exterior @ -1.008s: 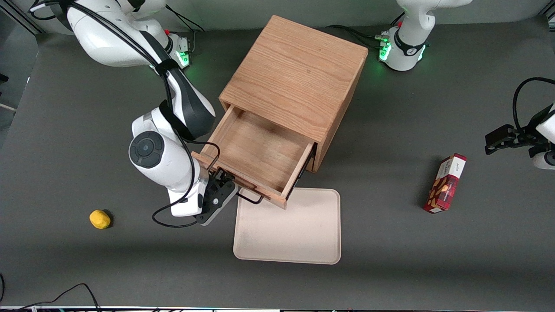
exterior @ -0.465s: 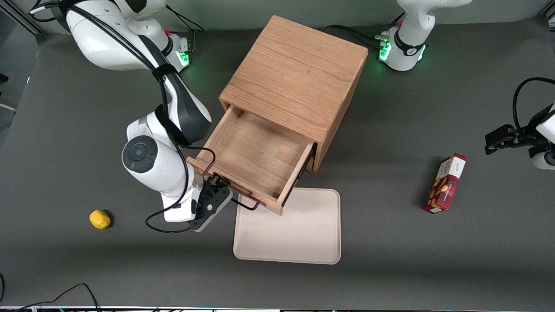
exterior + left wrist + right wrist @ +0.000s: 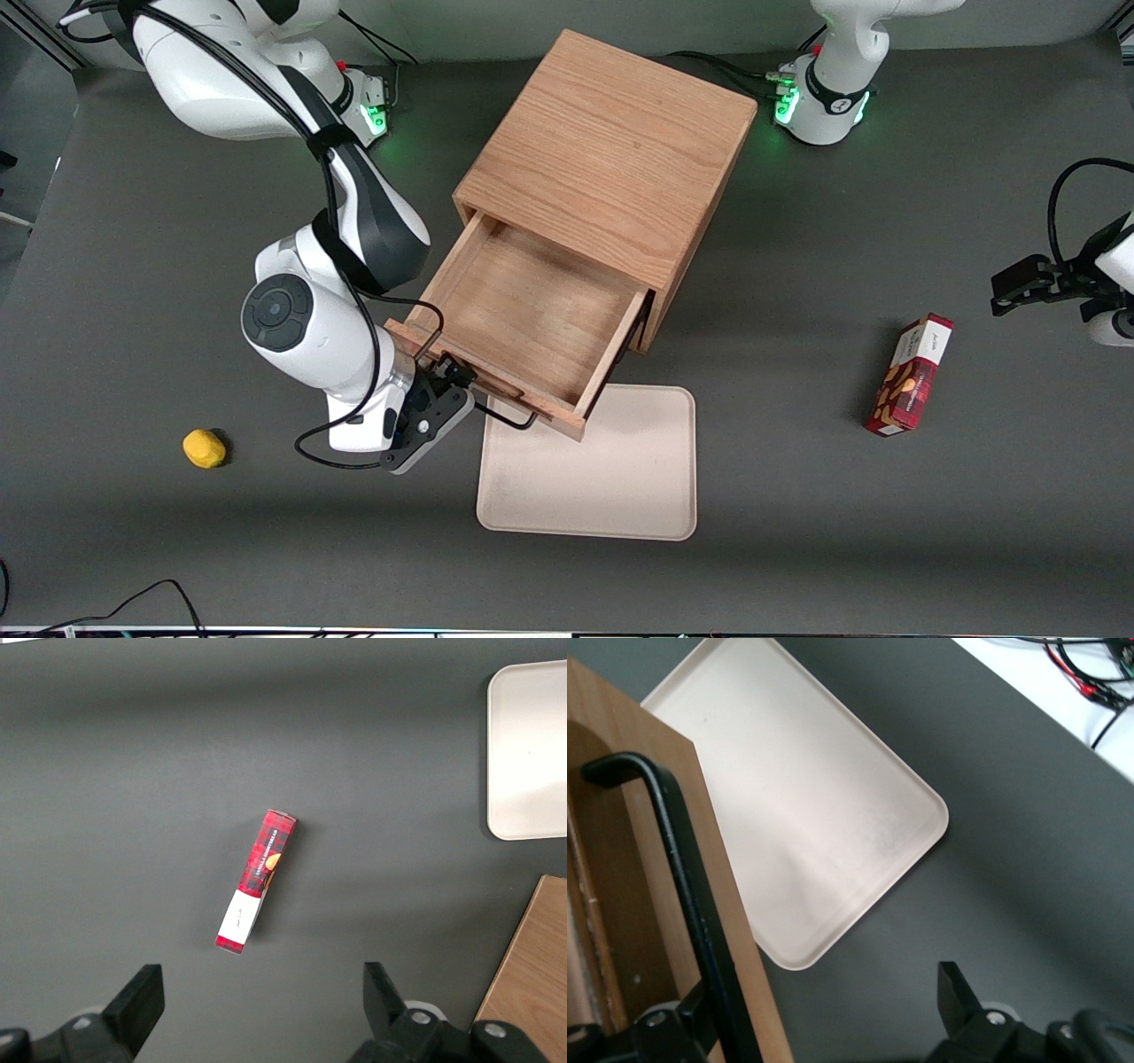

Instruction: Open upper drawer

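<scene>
The upper drawer (image 3: 532, 319) of the oak cabinet (image 3: 611, 151) stands pulled far out, its inside bare. Its thin black wire handle (image 3: 507, 418) sticks out from the drawer front, which faces the front camera. My right gripper (image 3: 450, 379) is at the end of that handle nearer the working arm, open. In the right wrist view the gripper (image 3: 819, 1014) has its fingers wide apart; the handle (image 3: 682, 868) runs along the drawer front (image 3: 607, 886) close by one finger (image 3: 673, 1032), not clamped. The lower drawer is hidden under the upper one.
A beige tray (image 3: 586, 470) lies on the table in front of the open drawer, partly under its front, and also shows in the right wrist view (image 3: 806, 815). A yellow object (image 3: 204, 447) lies toward the working arm's end. A red box (image 3: 910, 375) lies toward the parked arm's end.
The right arm's wrist has hardly moved and the gripper is still at the same end of the handle. The drawer stays pulled out; the cabinet shifted slightly.
</scene>
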`<state>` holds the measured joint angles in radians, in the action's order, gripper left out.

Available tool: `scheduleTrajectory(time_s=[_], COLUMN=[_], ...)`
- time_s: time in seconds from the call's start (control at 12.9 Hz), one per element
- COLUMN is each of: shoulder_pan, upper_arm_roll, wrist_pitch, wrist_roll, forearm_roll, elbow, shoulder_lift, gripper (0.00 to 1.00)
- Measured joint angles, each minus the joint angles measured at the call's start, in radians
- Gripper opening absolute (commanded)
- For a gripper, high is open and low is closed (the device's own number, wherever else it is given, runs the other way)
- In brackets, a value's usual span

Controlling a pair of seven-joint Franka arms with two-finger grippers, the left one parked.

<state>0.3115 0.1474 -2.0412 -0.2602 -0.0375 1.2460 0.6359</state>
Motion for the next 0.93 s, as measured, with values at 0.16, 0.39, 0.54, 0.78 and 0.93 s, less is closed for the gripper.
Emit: scheduleTrajectory(time_s=[0.16, 0.39, 0.54, 0.78, 0.93], shoulder_pan=[0.005, 0.004, 0.004, 0.005, 0.008], upper_arm_roll=[0.0, 0.0, 0.0, 0.0, 0.0], wrist_pitch=[0.028, 0.045, 0.047, 0.051, 0.056], wrist_roll=[0.074, 0.111, 0.116, 0.117, 0.115], forearm_roll=[-0.001, -0.006, -0.007, -0.008, -0.008], elbow=[-0.003, -0.003, -0.003, -0.002, 0.0], shoulder_lift=[-0.01, -0.012, -0.012, -0.012, -0.012], gripper=[1.0, 1.0, 1.0, 1.0, 1.0])
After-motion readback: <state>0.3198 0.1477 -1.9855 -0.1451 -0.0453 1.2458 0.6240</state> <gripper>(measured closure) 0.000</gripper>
